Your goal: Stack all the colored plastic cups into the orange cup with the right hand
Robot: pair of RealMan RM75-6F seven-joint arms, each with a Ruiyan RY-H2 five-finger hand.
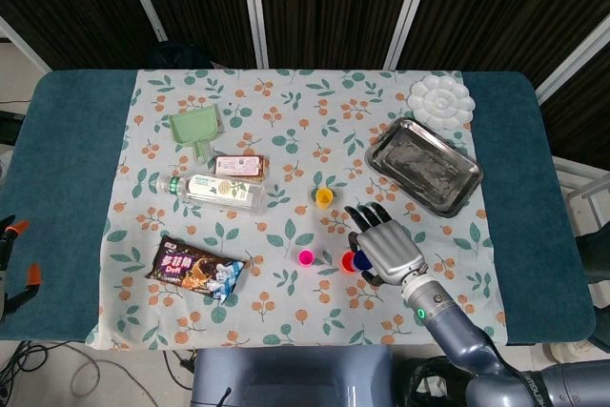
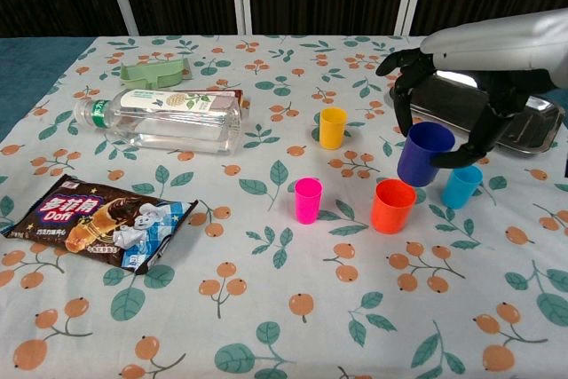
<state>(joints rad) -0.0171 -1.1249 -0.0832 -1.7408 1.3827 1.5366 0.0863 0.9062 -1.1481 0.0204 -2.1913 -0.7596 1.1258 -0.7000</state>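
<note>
My right hand (image 2: 461, 99) (image 1: 386, 247) grips a purple cup (image 2: 424, 153) (image 1: 362, 260) in the air, above and slightly right of the orange cup (image 2: 392, 205) (image 1: 350, 261). The orange cup stands upright on the cloth. A pink cup (image 2: 308, 200) (image 1: 306, 257) stands to its left, a yellow cup (image 2: 333, 127) (image 1: 325, 197) farther back, and a light blue cup (image 2: 461, 186) just right, partly behind the purple one. In the head view my hand hides the blue cup. My left hand shows at the left edge of the head view.
A steel tray (image 1: 424, 166) (image 2: 524, 122) and a white palette (image 1: 441, 101) lie at the back right. A water bottle (image 2: 164, 119) on its side, a snack pack (image 2: 93, 221), a small box (image 1: 239, 167) and a green scoop (image 2: 155, 71) occupy the left half.
</note>
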